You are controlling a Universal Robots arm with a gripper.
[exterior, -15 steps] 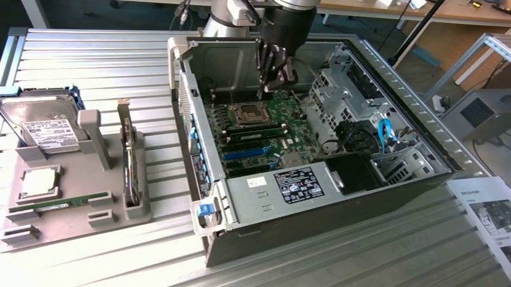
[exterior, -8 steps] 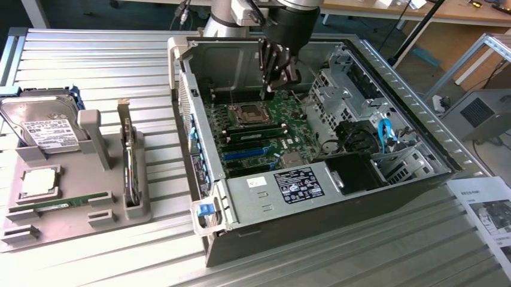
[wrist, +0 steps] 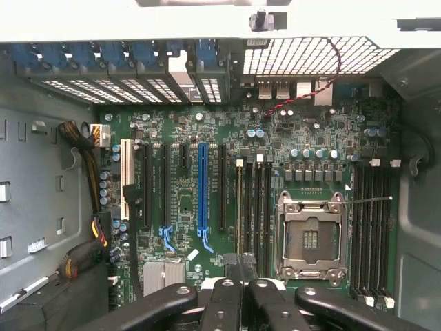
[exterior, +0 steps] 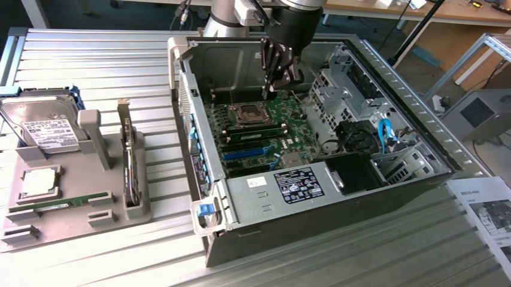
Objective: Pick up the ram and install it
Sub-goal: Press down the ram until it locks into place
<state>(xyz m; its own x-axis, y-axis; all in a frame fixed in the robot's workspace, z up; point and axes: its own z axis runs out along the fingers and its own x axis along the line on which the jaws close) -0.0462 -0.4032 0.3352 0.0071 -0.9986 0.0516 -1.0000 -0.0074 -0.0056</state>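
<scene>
The work surface is a ribbed metal table (exterior: 96, 66), with desks and a metal frame in the background.

An open black computer case (exterior: 195, 119) lies on its side on the table, interior facing up. Its green motherboard (exterior: 276, 140) (wrist: 179, 207) is exposed. A grey power supply (exterior: 267, 188) with a black label sits at the near end of the case.

A grey parts tray (exterior: 72, 220) stands on the table at the exterior view's left, well apart from the case. It holds the following parts:

- A silver hard drive (exterior: 44, 128) with a white label leans in the far end of the tray.
- An expansion card (exterior: 128, 161) stands upright on edge in a slot on the side of the tray nearest the case.
- The ram (exterior: 62, 204), a narrow green stick, lies flat in a groove near the tray's front end.

The arm reaches down into the case from above. The gripper (exterior: 276, 89) (wrist: 240, 265) hangs over the motherboard, near the empty CPU socket (exterior: 249, 110) (wrist: 310, 238) and the black memory slots (wrist: 251, 200) beside it. Its fingers (wrist: 220, 303) are clenched together, with nothing visibly held between them. The gripper is well apart from the ram.

A printed paper sheet (exterior: 487, 215) lies on the table at the exterior view's right.
</scene>
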